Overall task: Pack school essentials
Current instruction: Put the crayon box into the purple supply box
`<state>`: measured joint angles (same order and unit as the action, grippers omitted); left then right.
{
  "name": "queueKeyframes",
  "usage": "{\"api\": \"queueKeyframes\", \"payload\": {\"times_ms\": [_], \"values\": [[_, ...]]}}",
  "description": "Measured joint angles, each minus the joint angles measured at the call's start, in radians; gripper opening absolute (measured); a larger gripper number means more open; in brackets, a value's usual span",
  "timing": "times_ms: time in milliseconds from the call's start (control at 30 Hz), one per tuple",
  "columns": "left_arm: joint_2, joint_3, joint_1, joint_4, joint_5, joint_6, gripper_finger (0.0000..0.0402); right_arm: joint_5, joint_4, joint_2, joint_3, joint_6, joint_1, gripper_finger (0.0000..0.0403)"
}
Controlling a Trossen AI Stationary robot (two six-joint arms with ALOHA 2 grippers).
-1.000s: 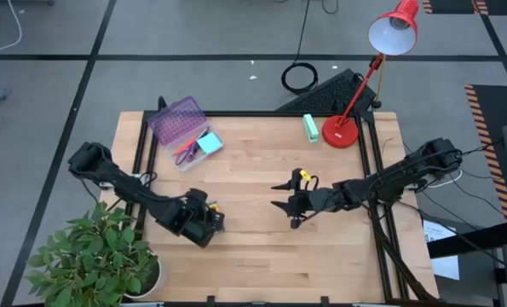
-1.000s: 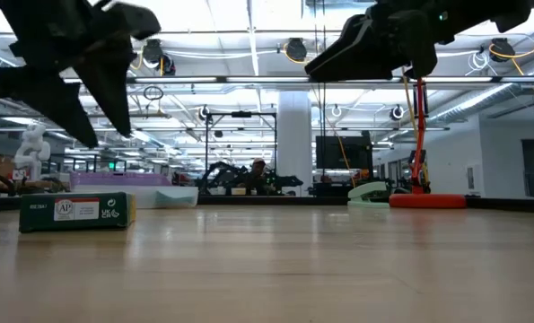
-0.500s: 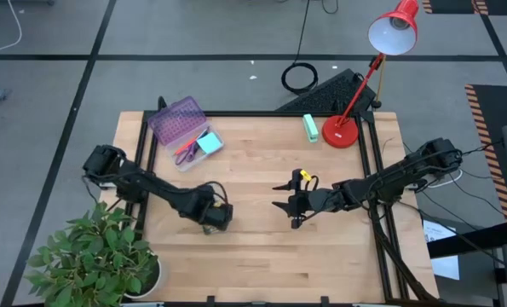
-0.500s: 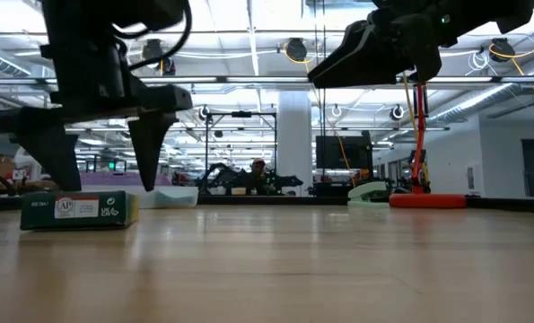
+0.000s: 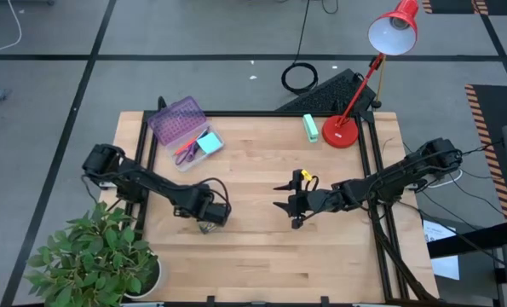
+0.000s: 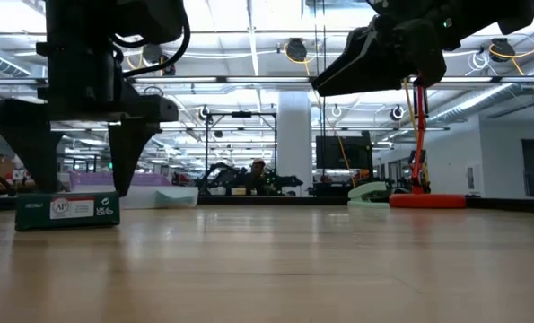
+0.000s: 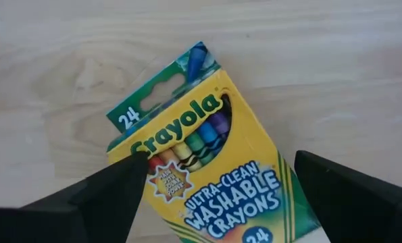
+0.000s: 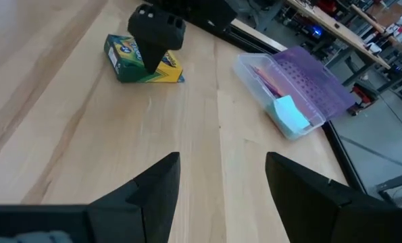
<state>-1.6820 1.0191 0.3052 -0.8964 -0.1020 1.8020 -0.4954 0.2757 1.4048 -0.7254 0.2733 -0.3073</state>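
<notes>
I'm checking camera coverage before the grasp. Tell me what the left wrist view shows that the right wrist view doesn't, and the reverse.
Only the left wrist view shows the crayon box printed face, its crayon window and lettering, framed between the open fingers of the left gripper.

Only the right wrist view shows the clear pencil case with its purple lid and the light-blue sticky-note pad in it, plus the left gripper from outside, down over the box.

Both show the crayon box lying flat on the wooden table.

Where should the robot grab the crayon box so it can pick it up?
Across its two long sides, coming straight down. The crayon box lies flat on the table, and the left gripper already hangs above with a finger on each side, open.
</notes>
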Motion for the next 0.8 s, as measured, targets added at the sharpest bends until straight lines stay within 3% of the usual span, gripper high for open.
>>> {"api": "queueKeyframes", "payload": {"times_ms": [200,467,700,800], "values": [[0.053,0.000,0.008,-0.002,-0.021,-0.113,0.0379,0.000,-0.013,0.000,0.000,-0.001,0.000,0.0212],[0.116,-0.001,0.154,0.032,-0.195,-0.188,0.0379,0.001,-0.026,0.000,0.000,-0.031,0.000,0.0212],[0.115,-0.001,0.250,0.016,-0.216,-0.201,0.0379,0.002,-0.042,0.000,0.000,-0.102,-0.005,0.0212],[0.115,-0.001,0.265,0.017,-0.163,-0.196,0.0379,0.002,-0.070,0.000,0.000,-0.120,-0.014,0.0212]]}}
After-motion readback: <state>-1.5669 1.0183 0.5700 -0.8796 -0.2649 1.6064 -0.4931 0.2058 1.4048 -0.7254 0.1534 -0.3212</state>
